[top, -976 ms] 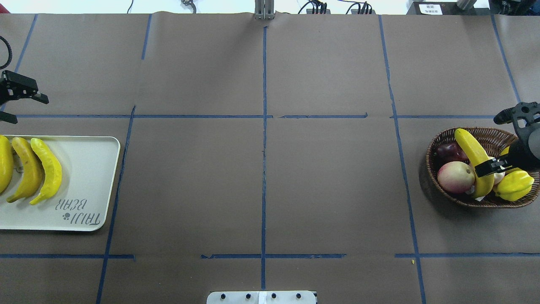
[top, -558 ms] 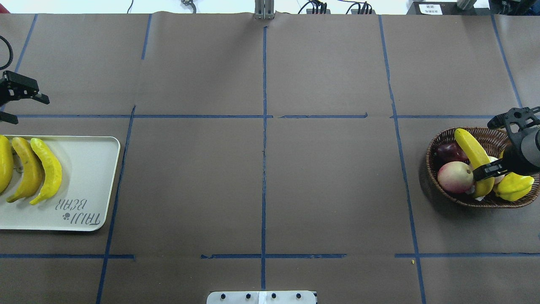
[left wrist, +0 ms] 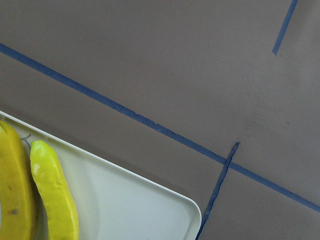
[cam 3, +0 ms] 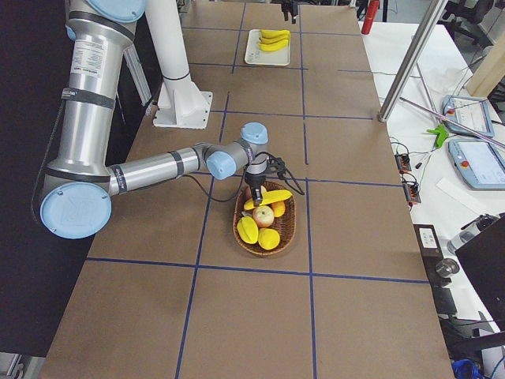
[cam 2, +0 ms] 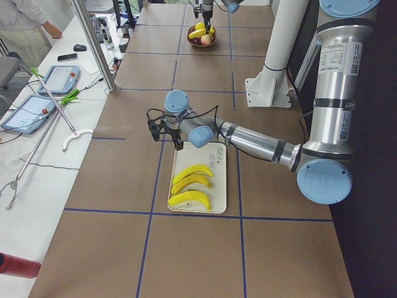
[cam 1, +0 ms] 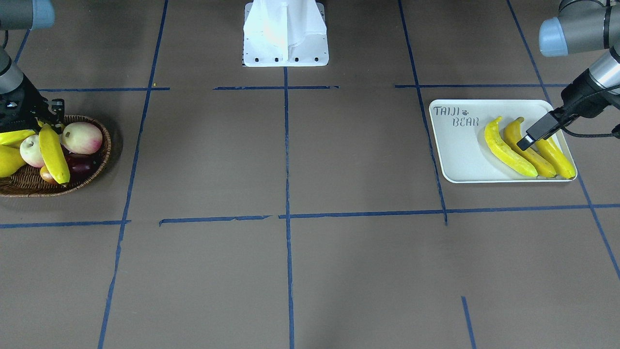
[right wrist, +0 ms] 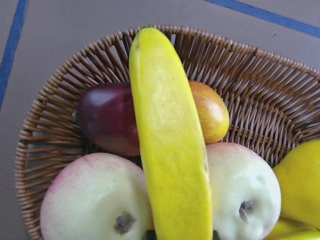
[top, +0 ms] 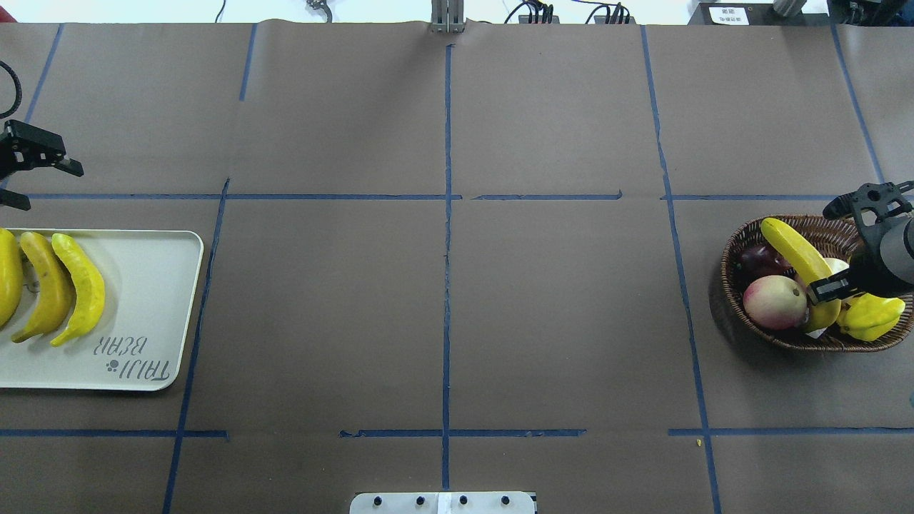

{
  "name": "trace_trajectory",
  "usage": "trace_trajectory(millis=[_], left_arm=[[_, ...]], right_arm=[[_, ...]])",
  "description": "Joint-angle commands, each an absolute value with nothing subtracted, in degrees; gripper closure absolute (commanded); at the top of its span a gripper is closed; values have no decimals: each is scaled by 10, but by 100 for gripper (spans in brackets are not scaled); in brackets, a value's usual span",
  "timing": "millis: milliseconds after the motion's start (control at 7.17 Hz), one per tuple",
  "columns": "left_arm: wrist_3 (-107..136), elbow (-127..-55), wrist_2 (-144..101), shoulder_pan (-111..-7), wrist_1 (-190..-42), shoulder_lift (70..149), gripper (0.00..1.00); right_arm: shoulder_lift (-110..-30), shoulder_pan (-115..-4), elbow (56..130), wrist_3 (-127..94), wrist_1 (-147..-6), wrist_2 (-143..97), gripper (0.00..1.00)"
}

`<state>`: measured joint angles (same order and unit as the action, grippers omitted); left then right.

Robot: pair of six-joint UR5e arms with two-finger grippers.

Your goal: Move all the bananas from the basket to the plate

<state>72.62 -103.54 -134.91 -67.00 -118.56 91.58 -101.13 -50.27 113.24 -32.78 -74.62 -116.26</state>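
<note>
Overhead exterior: right gripper (top: pixel 821 293) clenched on the last long glossy yellow banana (top: pixel 792 250), low inside the brown woven wicker basket (top: pixel 835 232) beneath it; three yellow bananas (top: pixel 86 285) lie on the white rectangular plate (top: pixel 143 300) beside the left gripper (top: pixel 53 188), which is spread and empty; one transfer left.

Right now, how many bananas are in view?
4. Three bananas lie side by side on the plate; the fourth banana lies across the basket's other fruit. More may hide underneath.

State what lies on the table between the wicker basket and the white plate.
Nothing stands between the basket and the plate: only bare brown table covering crossed by blue tape lines, as the overhead view shows.
</note>
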Motion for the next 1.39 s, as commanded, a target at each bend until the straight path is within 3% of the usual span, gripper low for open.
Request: trace_trajectory(millis=[0, 558, 1255], left_arm=[[729, -1035, -1349, -665, -1186, 917, 0], [777, -1034, -1349, -577, -1272, 940, 0], [971, -1026, -1264, -460, -1290, 1102, 0]], right_arm=[[-1009, -525, 1157, -324, -750, -1173, 86], [-928, -584, 1176, -336, -745, -1240, 89], [-751, -460, 1130, -515, -653, -1235, 88]])
